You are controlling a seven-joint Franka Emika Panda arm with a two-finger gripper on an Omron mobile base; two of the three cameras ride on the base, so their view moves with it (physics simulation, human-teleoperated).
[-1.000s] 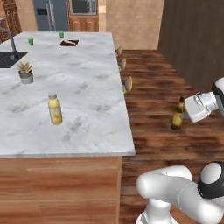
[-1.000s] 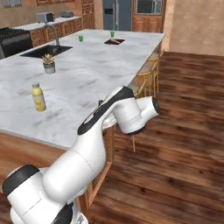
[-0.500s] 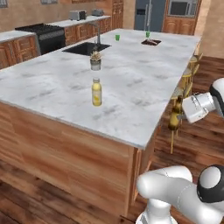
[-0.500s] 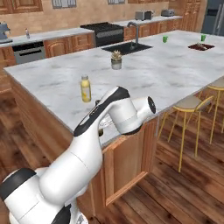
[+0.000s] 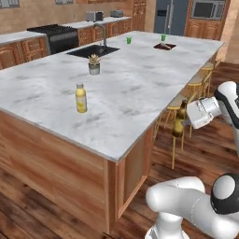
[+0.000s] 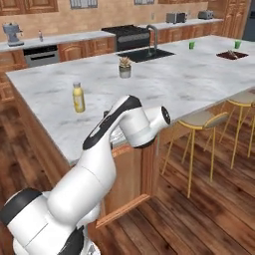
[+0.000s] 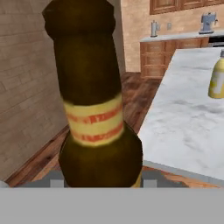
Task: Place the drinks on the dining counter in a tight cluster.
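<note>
1. Claw [image 5: 183, 122] shut tight on slim dark brown bottle [image 5: 178, 125], held out beyond the counter's long edge, above the wooden floor [image 5: 37, 205] and in front of the yellow-legged stools [image 5: 179, 105].
2. Brown bottle [image 7: 94, 100] seen large and close from the hand view, upright, a yellow band with red stripes round its neck, marble edge just to its right.
3. Stout yellow bottle [image 5: 81, 98] with pale cap stood upright on the dining counter [image 5: 135, 93], toward its near end, well apart from the brown one; seen again in the right base view [image 6: 78, 98] and at the right edge of the hand view [image 7: 217, 78].
4. Small potted plant [image 5: 94, 65] set farther along the marble, between the yellow bottle and the black sink [image 5: 88, 50] with its faucet [image 5: 102, 35].
5. Two green cups [image 5: 129, 40] and a dark tray [image 5: 164, 46] at the far end of the counter.
6. White arm [image 6: 124, 134] stretched low across the near corner of the counter in the right base view.
7. Black stove [image 5: 51, 35] and wooden cabinets [image 5: 16, 49] along the back wall, a dark refrigerator [image 5: 168, 16] beyond.
</note>
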